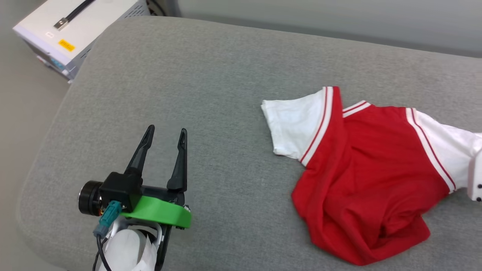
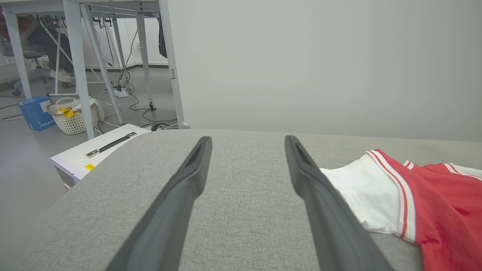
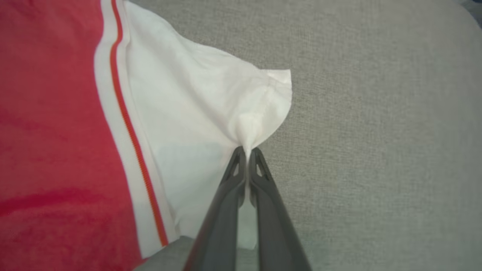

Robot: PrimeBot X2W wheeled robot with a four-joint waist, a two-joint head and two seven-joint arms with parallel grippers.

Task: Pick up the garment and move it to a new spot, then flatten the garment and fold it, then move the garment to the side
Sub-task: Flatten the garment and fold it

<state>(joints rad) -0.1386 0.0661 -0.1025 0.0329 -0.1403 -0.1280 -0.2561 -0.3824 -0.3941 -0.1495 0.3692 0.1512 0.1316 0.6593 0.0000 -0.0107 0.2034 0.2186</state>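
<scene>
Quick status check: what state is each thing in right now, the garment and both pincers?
garment: bunched and creased on the grey cushion, not flattened, not folded.
white sleeve: edge pinched and pulled into a peak.
left pincer: open, empty, over bare cushion, apart from the garment.
right pincer: shut on the garment's white sleeve.

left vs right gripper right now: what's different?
1. The left gripper has its jaws wide apart; the right gripper has its jaws pinched shut.
2. The left gripper holds nothing, over bare grey cushion; the right gripper grips the edge of the shirt's white sleeve.
3. The left gripper sits clear of the shirt; the right gripper is on it.
Shared: dark, slim jaws.
</scene>
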